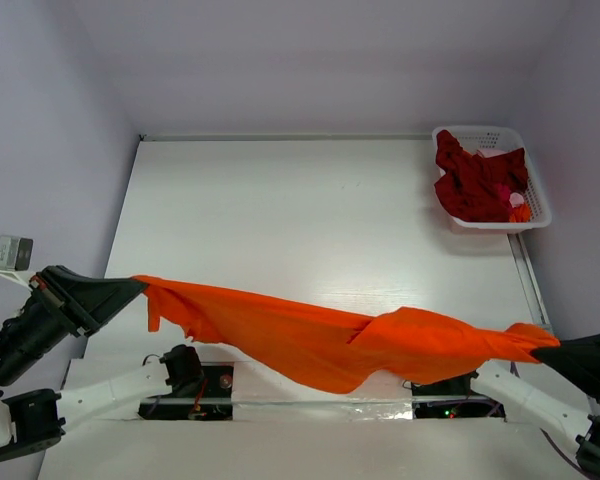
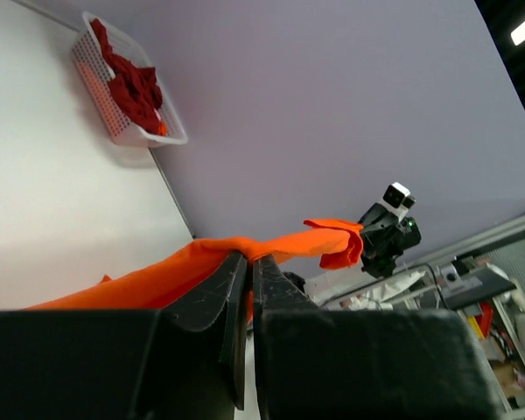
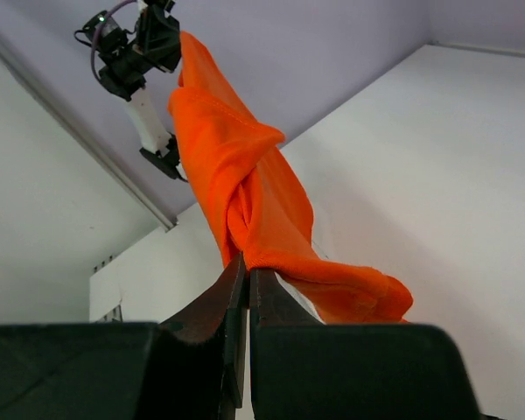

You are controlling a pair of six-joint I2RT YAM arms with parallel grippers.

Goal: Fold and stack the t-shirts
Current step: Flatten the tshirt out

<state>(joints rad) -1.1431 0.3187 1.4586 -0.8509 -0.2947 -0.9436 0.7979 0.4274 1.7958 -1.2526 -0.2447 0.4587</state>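
L claw (image 1: 137,287) clenched on one end of the orange t-shirt (image 1: 320,340), R claw (image 1: 552,346) clenched on the other. Shirt hangs strung btwn them over the near edge of the counter (image 1: 310,200), roped & twisted mid-span w/ a sagging belly. Fabric looks soft, light, limp: no stiffness, bunches under tension, not fragile, prob. grips fine in a pinch. Better holds: hem or shoulder corners, not the bunched middle. Dark red t-shirts (image 1: 475,185) sit piled in the white basket (image 1: 538,195), far-right corner.
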